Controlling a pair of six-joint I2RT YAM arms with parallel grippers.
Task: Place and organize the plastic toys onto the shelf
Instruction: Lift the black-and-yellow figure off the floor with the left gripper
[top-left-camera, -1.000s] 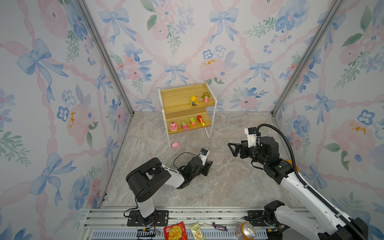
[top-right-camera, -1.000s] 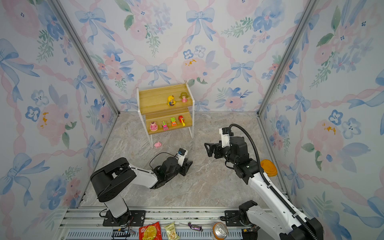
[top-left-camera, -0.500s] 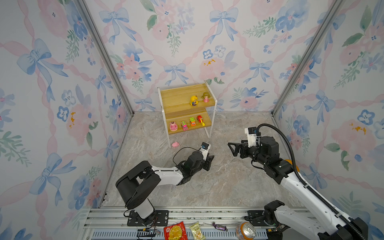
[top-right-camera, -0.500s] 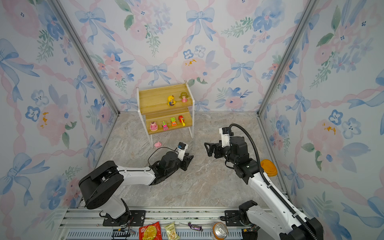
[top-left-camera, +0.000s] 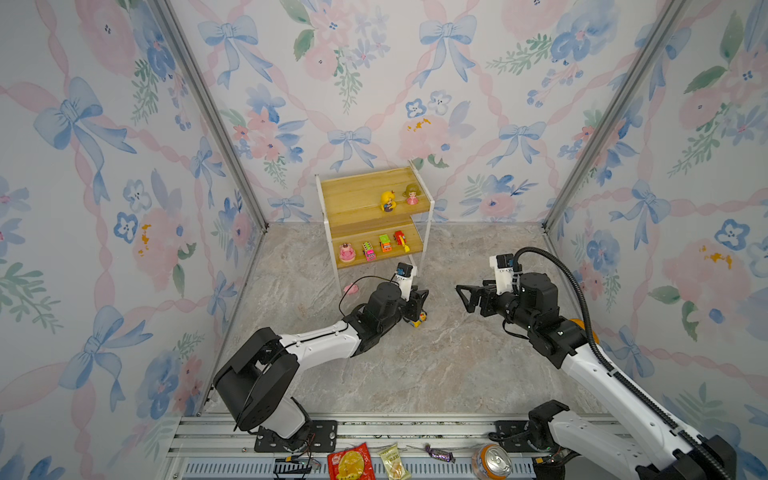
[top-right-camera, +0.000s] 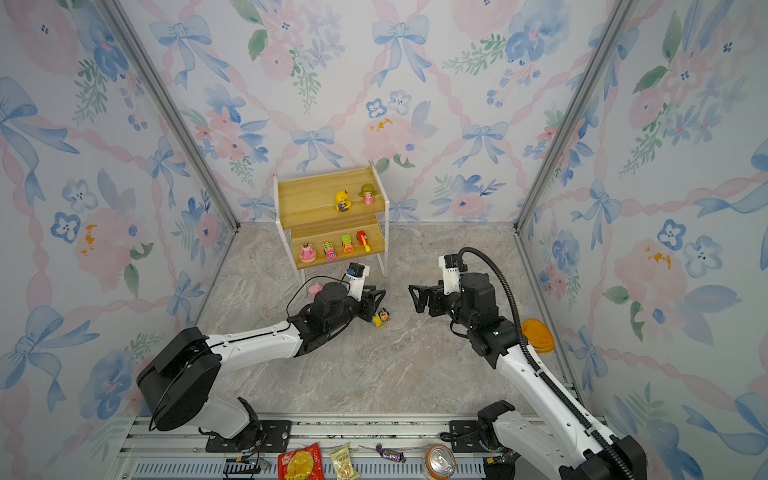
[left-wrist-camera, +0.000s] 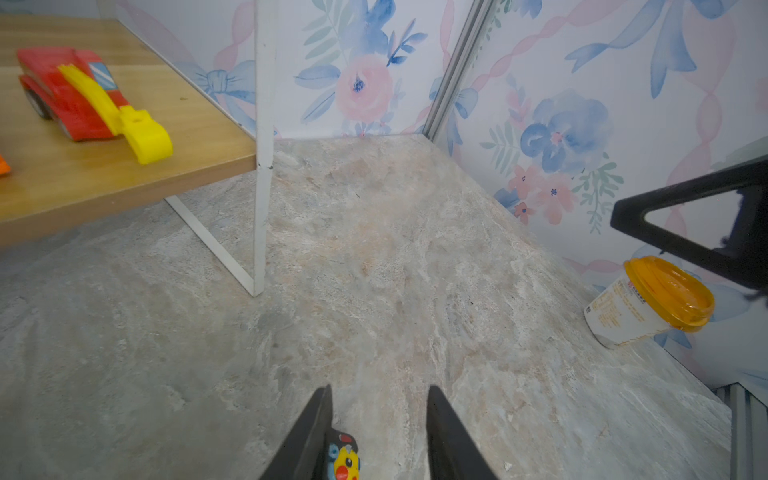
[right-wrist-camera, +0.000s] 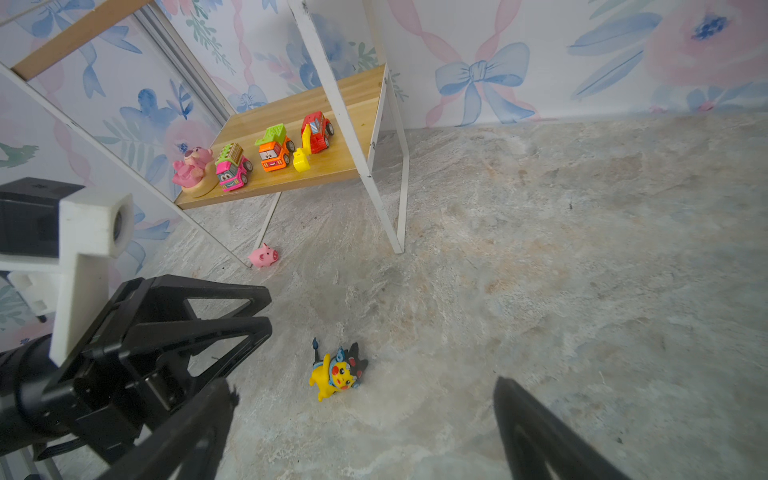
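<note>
The shelf is standing at the back wall and is holding six of the plastic toys. On its upper board the yellow-haired figure and the pink-dress doll are standing side by side. On the lower board the round pink figure, the pink car, the green-orange car and the red car are sitting in one row. Two toys are lying outside it on the bench: the pink pig just beside a front leg of the shelf, and the black-yellow figure nearer the middle. The left claw is hanging well above this figure with its fingers apart, not clamping it. In the left wrist view the figure is showing between them, close to one finger, and the picture edge is cutting it off. The right claw is hovering above the bench with its fingers spread wide and nothing between them. A white cup with an orange lid is standing upright at the right wall (in the top left view the right arm is hiding nearly all of it), and its side is carrying small dark print that I cannot read. At the front rail a red snack packet, a yellowish packet, a wrapped candy and a drink can are lying, with lettering too small to make out.
</note>
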